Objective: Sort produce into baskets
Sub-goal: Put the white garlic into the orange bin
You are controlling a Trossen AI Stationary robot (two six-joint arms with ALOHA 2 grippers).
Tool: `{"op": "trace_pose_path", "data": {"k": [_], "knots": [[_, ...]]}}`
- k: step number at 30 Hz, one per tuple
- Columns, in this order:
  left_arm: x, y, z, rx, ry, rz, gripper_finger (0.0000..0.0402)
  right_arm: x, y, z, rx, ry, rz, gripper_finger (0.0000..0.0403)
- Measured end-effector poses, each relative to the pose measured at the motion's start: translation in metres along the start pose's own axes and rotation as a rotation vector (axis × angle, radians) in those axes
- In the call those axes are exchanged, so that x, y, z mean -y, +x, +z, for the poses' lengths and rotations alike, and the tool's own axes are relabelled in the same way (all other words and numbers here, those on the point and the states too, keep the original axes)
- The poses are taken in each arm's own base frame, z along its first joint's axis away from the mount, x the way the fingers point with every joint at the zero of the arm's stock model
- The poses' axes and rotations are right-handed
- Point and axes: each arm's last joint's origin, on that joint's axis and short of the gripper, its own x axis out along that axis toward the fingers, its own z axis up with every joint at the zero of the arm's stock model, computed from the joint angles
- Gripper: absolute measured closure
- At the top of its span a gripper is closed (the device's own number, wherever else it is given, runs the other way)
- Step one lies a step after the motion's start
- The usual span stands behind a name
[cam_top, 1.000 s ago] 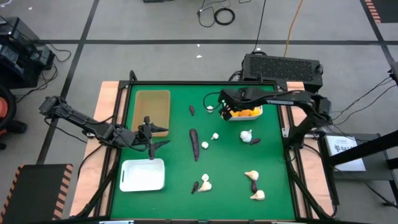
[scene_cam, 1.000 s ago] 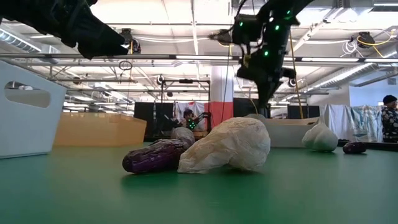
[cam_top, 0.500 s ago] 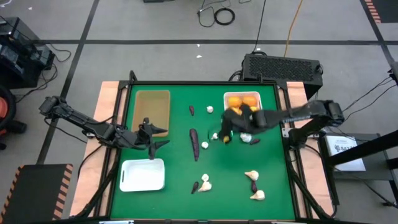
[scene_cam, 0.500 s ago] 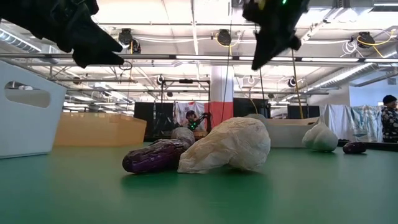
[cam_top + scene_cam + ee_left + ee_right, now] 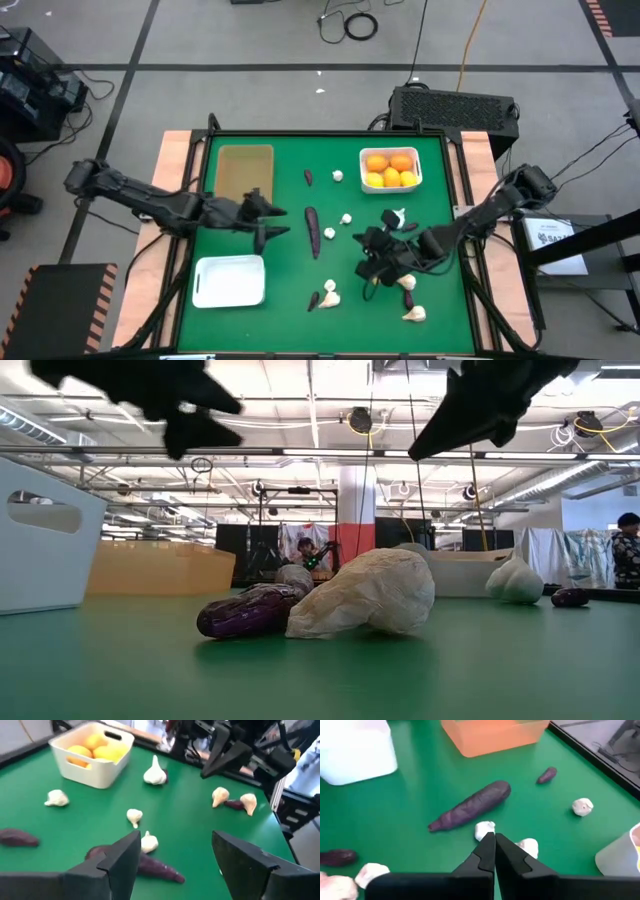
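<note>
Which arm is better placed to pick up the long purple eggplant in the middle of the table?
Probably left: its tool hangs open beside the long eggplant. The right tool is shut and sits farther off, nearer the garlic bulbs.

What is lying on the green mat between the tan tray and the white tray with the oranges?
In the high view, between the tan tray and the orange-filled tray lie a small purple piece and a small garlic bulb.

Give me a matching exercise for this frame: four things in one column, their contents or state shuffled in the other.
1. far white tray
2. near white tray
3. left gripper
4. right gripper

a. jaws shut
b. holds citrus
c. jaws open
d. holds nothing

Pairs: 1-b, 2-d, 3-c, 4-a
</note>
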Motion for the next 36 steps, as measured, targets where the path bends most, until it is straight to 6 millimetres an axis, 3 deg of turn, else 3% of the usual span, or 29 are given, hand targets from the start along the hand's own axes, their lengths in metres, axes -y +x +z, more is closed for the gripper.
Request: {"op": "trace_pose_path", "data": {"k": [10,14,19,25,36], "knots": [[0.009,0.087,0.032,-0.303,0.139,0.013,0.015,0.002,-0.001,0.002,-0.011,-0.008,0.014,0.0402],[0.014,0.119,0.029,-0.361,0.232,0.009,0.015,0.003,-0.001,0.001,-0.021,-0.02,0.007,0.0402],[0.009,0.152,0.005,-0.412,0.303,0.014,0.015,0.004,-0.002,-0.002,-0.044,-0.012,-0.008,0.0402],[0.0,0.174,-0.006,-0.345,0.358,0.063,0.015,0.002,-0.008,-0.008,-0.063,-0.034,-0.005,0.0403],[-0.03,0.19,-0.019,-0.41,0.255,0.072,0.015,0.002,-0.008,-0.009,-0.066,-0.069,-0.014,0.0403]]}}
